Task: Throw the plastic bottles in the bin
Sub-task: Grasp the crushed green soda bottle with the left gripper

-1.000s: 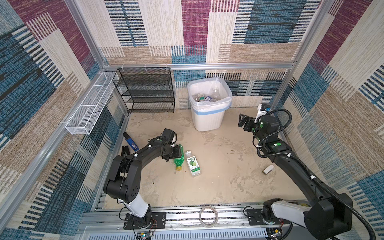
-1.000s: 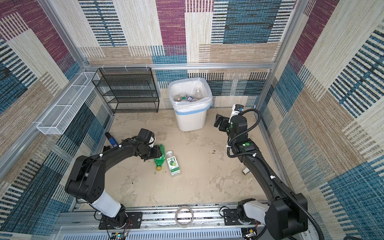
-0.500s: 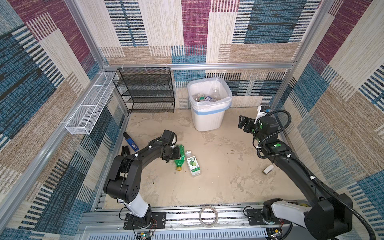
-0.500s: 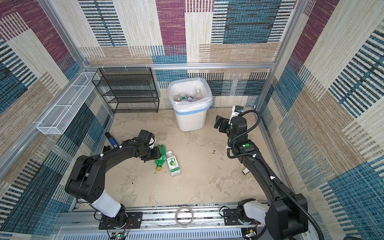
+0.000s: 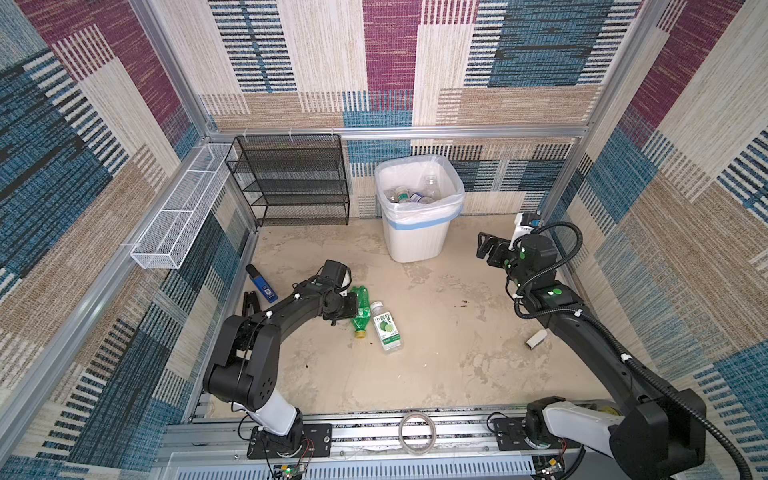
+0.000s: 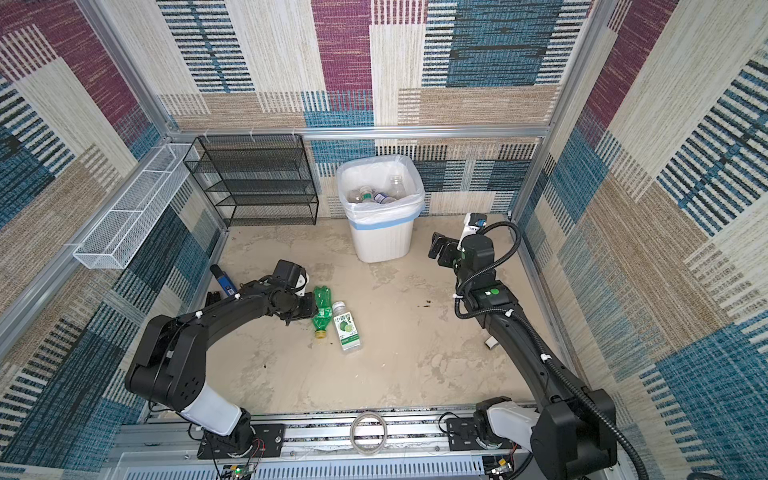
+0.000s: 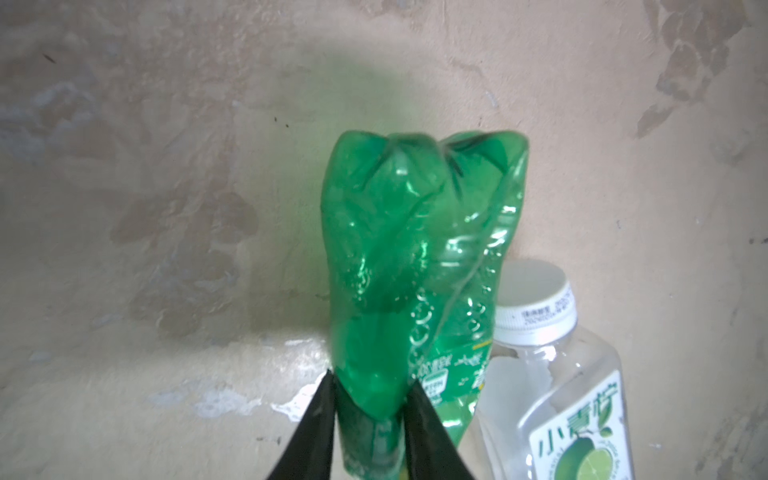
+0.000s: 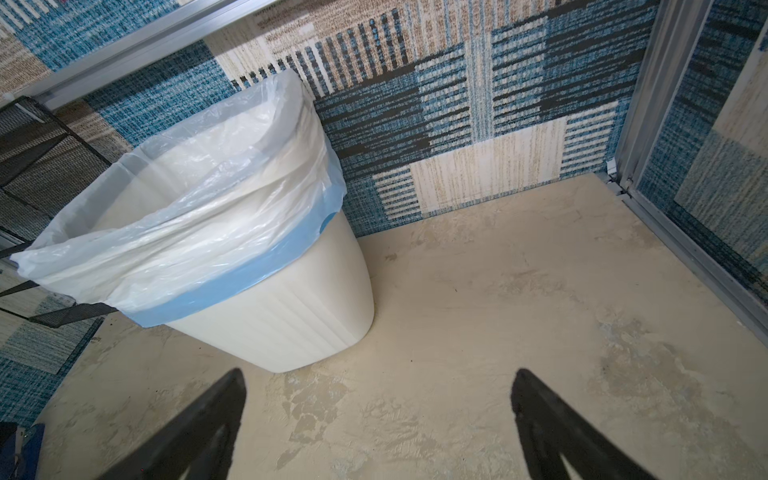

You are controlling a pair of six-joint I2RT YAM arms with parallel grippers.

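Observation:
A crushed green bottle (image 5: 361, 305) (image 6: 322, 305) (image 7: 415, 257) lies on the floor left of centre, its orange cap toward the front. My left gripper (image 5: 352, 308) (image 6: 312, 309) (image 7: 370, 384) is shut on its body from the left. A clear bottle (image 5: 387, 329) (image 6: 347, 329) (image 7: 557, 399) with a white cap and a lime label lies touching the green one. The white ribbed bin (image 5: 417, 243) (image 6: 380, 247) (image 8: 291, 316) stands at the back wall and holds several clear bottles (image 5: 409, 195). To the right of the bin my right gripper (image 5: 484, 249) (image 6: 436, 248) (image 8: 378, 376) hangs open and empty.
A black mesh rack (image 5: 291, 183) stands at the back left and a white wire basket (image 5: 178, 216) hangs on the left wall. A blue-and-black tool (image 5: 262, 284) lies by that wall. A small white object (image 5: 536, 340) lies under the right arm.
My left gripper's jaws have closed onto the green bottle. The right arm has barely moved and its jaws stay wide.

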